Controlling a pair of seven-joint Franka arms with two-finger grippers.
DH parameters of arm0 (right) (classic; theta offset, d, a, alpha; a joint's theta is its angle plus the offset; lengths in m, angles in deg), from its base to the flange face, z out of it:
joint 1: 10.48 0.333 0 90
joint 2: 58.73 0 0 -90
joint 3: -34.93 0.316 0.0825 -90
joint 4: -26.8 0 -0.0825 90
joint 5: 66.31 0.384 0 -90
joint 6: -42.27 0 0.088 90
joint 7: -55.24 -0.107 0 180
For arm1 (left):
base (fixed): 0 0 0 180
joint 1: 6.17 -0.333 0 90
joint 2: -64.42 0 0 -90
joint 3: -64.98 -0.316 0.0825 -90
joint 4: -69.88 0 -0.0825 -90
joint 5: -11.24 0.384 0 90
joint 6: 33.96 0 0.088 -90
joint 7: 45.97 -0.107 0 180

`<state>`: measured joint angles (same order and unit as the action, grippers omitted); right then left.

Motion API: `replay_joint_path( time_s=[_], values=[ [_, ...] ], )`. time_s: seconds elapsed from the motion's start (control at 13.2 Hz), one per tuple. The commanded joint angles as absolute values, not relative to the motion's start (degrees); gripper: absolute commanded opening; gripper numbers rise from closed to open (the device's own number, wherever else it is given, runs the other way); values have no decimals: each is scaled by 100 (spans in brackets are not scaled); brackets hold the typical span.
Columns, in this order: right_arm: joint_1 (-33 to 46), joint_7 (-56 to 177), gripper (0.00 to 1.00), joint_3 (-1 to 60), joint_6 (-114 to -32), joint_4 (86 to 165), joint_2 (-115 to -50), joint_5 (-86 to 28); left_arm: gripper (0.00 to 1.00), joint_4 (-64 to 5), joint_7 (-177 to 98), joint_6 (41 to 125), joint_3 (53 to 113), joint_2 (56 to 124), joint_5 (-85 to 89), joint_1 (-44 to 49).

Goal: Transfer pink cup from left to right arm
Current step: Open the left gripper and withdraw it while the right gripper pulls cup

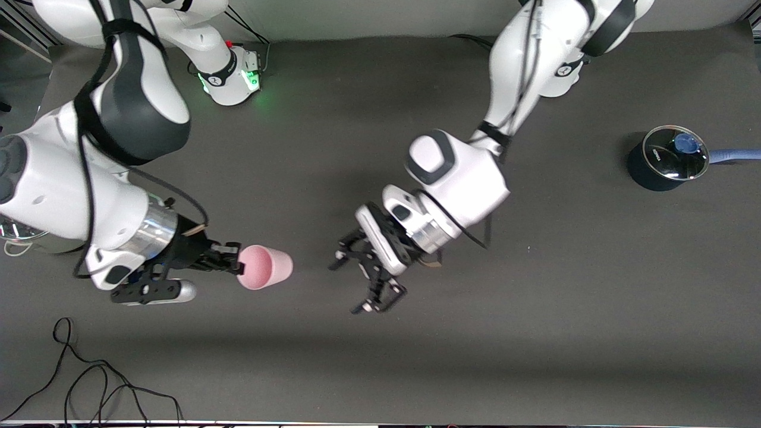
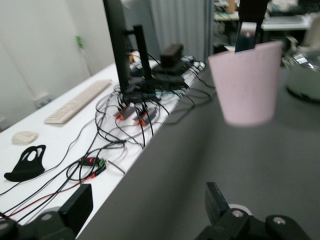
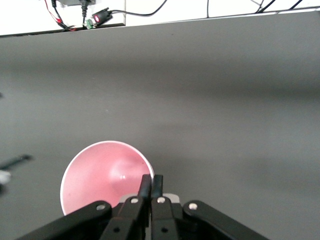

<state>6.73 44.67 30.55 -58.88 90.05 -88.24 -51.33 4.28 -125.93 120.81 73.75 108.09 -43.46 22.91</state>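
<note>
The pink cup (image 1: 266,267) is held on its side above the table's middle, mouth toward the right arm. My right gripper (image 1: 238,262) is shut on its rim, one finger inside and one outside; this shows in the right wrist view, with the cup (image 3: 105,175) and the gripper (image 3: 151,183). My left gripper (image 1: 351,285) is open and empty, beside the cup's base, a short gap away. In the left wrist view the cup (image 2: 246,82) hangs apart from my spread left gripper (image 2: 145,210).
A dark pot with a glass lid and blue knob (image 1: 666,157) stands toward the left arm's end. A steel pot (image 1: 18,238) is partly hidden under the right arm. A black cable (image 1: 89,380) lies near the table's front edge.
</note>
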Motion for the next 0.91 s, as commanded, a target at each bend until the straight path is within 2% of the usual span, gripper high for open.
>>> replay_joint_path(
  time_s=[0.0, 0.15, 0.38, 0.61, 0.83],
  values=[
    [657, 4959, 0, 3062, -5784, 8999, -8738, -5514, 100, 228, -12001, 9735, 6326, 10003, -3565, 2249],
    [552, 5363, 0, 3062, -5784, 9017, -8738, -5672, 100, 334, -11359, 8274, 6033, 9494, -2747, 2214],
    [525, 6443, 0, 2888, -5661, 9209, -8659, -6208, 100, 352, -10252, 6585, 5812, 8773, -1491, 2161],
    [507, 7532, 0, 2204, -5599, 9596, -8545, -6183, 100, 352, -8885, 5458, 5795, 8271, -680, 2143],
    [385, 8657, 0, 1517, -5713, 9904, -8518, -6139, 100, 352, -6512, 4745, 5795, 8007, -81, 2152]
  ],
)
